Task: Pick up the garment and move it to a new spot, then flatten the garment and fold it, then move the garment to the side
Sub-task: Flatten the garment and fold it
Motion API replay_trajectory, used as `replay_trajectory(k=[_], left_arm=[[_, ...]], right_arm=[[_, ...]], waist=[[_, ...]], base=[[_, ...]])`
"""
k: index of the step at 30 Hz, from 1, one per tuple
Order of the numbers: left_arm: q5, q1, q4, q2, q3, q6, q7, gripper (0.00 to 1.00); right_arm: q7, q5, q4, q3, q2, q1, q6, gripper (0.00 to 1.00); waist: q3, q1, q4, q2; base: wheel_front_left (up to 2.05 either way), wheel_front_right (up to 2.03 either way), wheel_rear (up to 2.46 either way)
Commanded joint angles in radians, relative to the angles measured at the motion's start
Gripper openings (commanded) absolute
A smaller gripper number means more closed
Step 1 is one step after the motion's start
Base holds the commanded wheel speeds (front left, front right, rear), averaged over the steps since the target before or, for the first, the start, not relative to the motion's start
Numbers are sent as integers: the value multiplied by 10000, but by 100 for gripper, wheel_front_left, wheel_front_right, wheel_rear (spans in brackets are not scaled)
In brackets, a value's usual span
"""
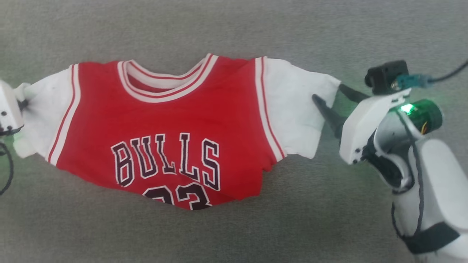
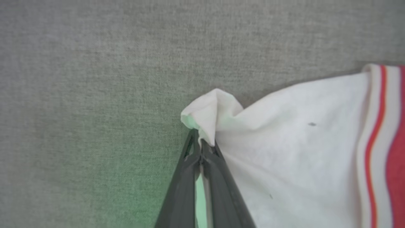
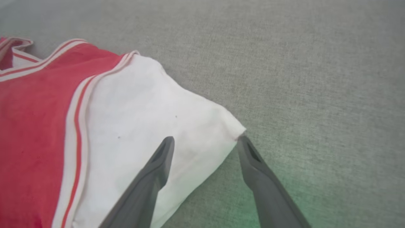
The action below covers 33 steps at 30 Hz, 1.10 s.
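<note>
The right gripper stood wide open and held nothing. Between its fingertips lay the outer corner of the white right sleeve, with one finger over the cloth and the other just beside the corner, above the grey surface. Whether either tip touched the fabric could not be told.

Straight ahead of that claw the garment stretched away, its long axis sleeve to sleeve, lettered front up, lower hem rumpled. At the far end, well apart from this claw, the left gripper was closed tight on a bunched fold at the edge of the other sleeve.

I judged that the coming move hung on that line. The right claw, the nearer to the free sleeve, needed only to shut on the corner before it, so the shirt could be lifted or drawn taut between the two.
</note>
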Motion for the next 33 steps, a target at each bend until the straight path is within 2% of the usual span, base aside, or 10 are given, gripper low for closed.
replay_trajectory(k=[1, 3, 11, 12, 13, 18, 23, 33], left_arm=[[178, 189, 286, -450, -179, -39, -86, 0], [227, 0, 421, -634, -249, -100, -184, 0], [186, -440, 963, -1184, -412, -292, -658, 0], [169, -463, 1025, -1232, -413, -316, -723, 0], [156, -479, 1097, -1297, -432, -322, -769, 0], [51, -587, 1294, -1425, -467, -428, -976, 0], [-37, -1027, 1173, -1317, -456, -497, -956, 0], [225, -2076, 405, -966, -603, -531, -839, 0]], right_arm=[[340, 23, 141, -52, 15, -256, 1, 100], [877, -196, 323, -58, -158, -566, 1, 100], [3527, -509, 1558, -84, 36, -1044, 1, 100], [3836, -531, 1666, 5, 8, -1042, 3, 44], [4056, -531, 1750, 46, -29, -1058, 3, 0], [4532, -153, 1743, 80, -292, -1331, 3, 0], [4403, 329, 1343, -246, -239, -1917, 1, 0], [3894, 927, 934, -181, -827, -3153, 1, 0]], waist=[[164, 0, 218, -1], [259, 0, 385, -1], [406, 0, 824, -1], [403, 0, 852, -1], [393, 0, 884, -1], [178, 0, 963, -1], [-327, 0, 919, -1], [-1499, 0, 842, -1]], base=[[0, 0, 0], [0, 0, 0], [0, 0, 0], [0, 0, 0], [0, 0, 0], [0, 0, 0], [0, 0, 0], [0, 0, 0]])
